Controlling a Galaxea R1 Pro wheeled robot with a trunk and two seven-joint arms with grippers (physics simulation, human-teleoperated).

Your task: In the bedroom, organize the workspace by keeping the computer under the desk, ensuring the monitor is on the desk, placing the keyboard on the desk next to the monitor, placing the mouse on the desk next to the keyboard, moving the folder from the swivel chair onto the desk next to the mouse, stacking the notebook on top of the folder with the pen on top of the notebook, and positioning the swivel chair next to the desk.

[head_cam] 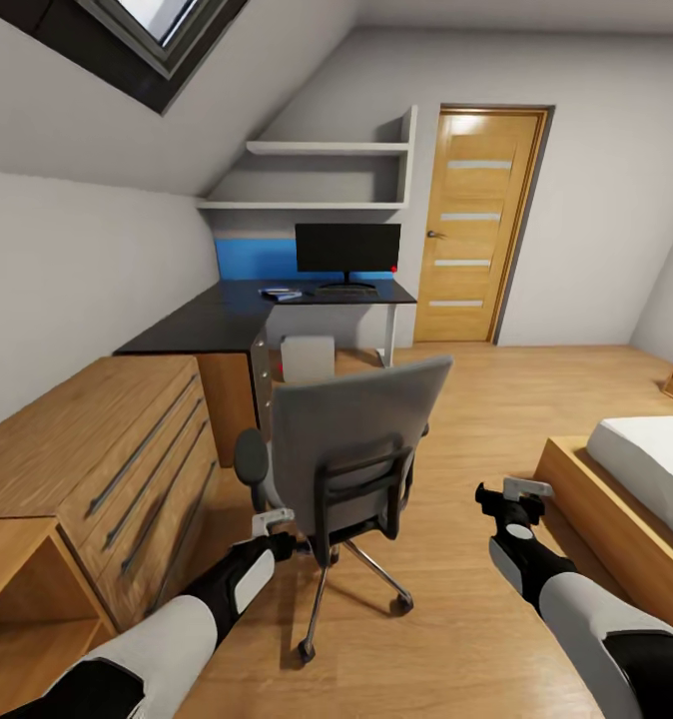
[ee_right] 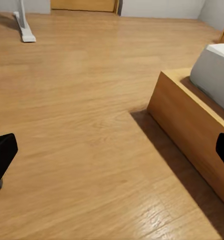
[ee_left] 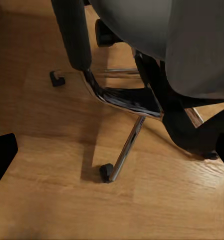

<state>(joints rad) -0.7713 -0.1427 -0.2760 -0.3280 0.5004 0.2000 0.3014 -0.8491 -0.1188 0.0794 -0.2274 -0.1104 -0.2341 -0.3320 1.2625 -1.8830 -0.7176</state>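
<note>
Swivel chair [head_cam: 351, 449] beside left gripper [head_cam: 274, 521]

Grey chair [head_cam: 361, 439] with black armrests and chrome base; black bench [head_cam: 227, 315] backed in blue; black monitor [head_cam: 347, 248] with a red dot; honey-brown wood floor [head_cam: 476, 399].

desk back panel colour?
Bright blue back panel behind the monitor; clearest in the head view.

The swivel chair [head_cam: 361, 439] had matt grey cloth upholstery, and its star base [ee_left: 122, 150] was glossy chrome metal. The floor [ee_right: 92, 125] was smooth, satin-finished wood. The desk [head_cam: 227, 315] top appeared matt black.
</note>
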